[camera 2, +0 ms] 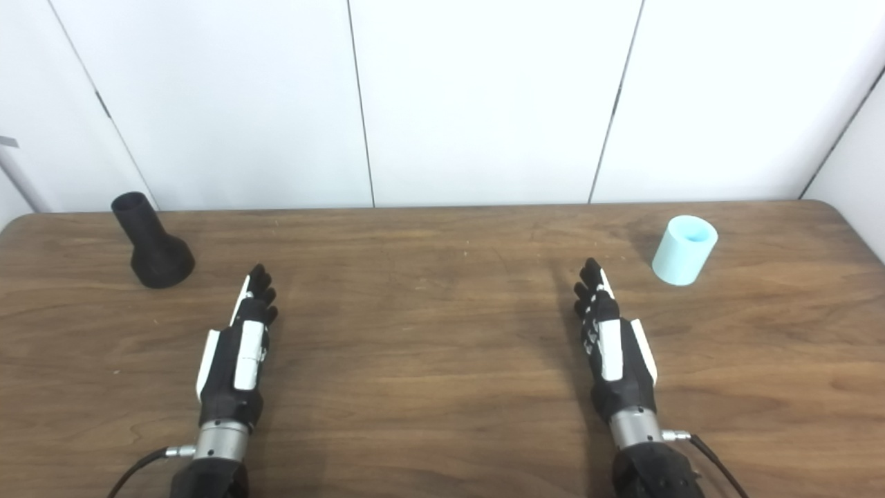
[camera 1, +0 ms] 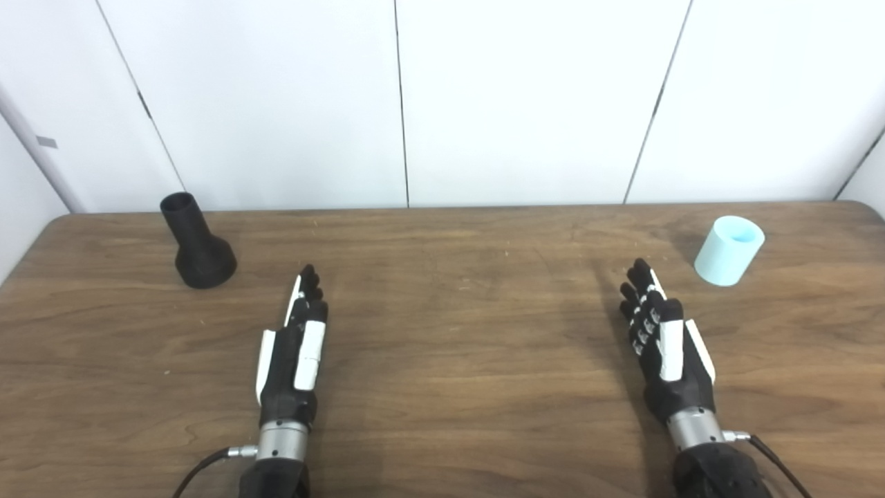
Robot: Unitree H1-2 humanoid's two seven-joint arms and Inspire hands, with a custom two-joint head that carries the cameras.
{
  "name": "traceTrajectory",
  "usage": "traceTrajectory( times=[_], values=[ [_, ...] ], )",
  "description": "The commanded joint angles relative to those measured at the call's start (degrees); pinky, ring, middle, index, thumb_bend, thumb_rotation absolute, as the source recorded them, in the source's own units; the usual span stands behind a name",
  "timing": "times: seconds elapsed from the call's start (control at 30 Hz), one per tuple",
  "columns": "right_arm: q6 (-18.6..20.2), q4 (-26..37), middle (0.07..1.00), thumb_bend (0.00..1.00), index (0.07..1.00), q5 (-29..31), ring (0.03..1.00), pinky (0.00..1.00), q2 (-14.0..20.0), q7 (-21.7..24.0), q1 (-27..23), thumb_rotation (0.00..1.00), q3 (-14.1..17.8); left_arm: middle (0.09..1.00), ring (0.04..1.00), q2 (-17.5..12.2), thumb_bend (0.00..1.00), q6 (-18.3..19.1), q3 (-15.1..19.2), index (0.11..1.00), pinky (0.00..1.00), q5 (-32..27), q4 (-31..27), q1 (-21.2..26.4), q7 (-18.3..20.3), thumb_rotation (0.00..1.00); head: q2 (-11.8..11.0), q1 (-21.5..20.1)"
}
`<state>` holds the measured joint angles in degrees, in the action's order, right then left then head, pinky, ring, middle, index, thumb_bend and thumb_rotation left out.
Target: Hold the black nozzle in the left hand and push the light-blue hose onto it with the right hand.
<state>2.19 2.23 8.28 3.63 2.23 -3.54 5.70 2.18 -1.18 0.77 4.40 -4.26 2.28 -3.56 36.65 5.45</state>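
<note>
Now your left hand (camera 1: 294, 346) and right hand (camera 1: 660, 339) lie with straight, empty fingers over the wood-grain table (camera 1: 456, 332). Black flared nozzle (camera 1: 197, 243) stands near its far-left corner, pale-blue cylindrical hose (camera 1: 729, 250) near far-right, before white panelled walls (camera 1: 525, 97).

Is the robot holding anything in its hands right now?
No. Left robot hand and right robot hand are open; black nozzle and hose stand untouched.
</note>
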Motion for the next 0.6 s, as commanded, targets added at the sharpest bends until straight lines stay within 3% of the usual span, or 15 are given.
traceTrajectory(
  times=[0.0,0.57],
  values=[
    [-0.99,-1.17,1.0,0.69,1.0,0.31,1.0,1.0,0.6,0.53,0.37,1.0,0.27,1.0,1.0,0.73,0.8,-0.73,-0.58,1.0,1.0,0.24,0.37,-0.1,-0.37,0.95,0.06,-0.13],
    [0.09,0.18,1.0,0.69,1.0,0.56,1.0,1.0,-0.1,0.37,0.81,1.0,-0.24,1.0,1.0,0.22,0.79,-0.91,-0.19,1.0,1.0,-0.16,0.84,-0.1,-0.38,0.95,-0.19,-1.29]
  ],
)
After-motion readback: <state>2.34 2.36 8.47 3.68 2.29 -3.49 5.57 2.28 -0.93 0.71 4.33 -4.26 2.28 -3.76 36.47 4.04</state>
